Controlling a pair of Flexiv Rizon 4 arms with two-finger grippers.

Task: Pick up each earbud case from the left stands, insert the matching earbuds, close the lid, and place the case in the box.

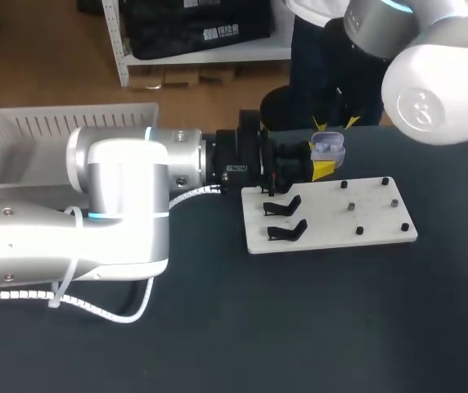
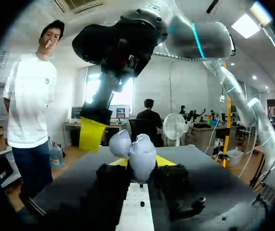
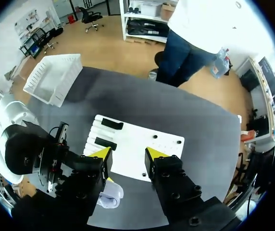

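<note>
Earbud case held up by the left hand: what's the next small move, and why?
Probably bring the right hand to the case's open lid and close it. The left hand already grips the earbud case, while the right hand hangs open and empty above the board.

My left jaws are showing bright yellow tips [image 1: 322, 169], and the earbud case [image 1: 328, 148] between them is looking pale bluish-white. My right jaws are showing yellow tips [image 3: 101, 154] on black fingers. The surface [image 1: 316, 327] is looking dark grey. The board [image 1: 324, 233] is shining white, with black stands [image 1: 285, 205] and little black pegs [image 1: 359, 230]. The box [image 1: 21, 135] is looking white. My left arm [image 1: 128, 196] is gleaming silver with a blue ring.
</note>
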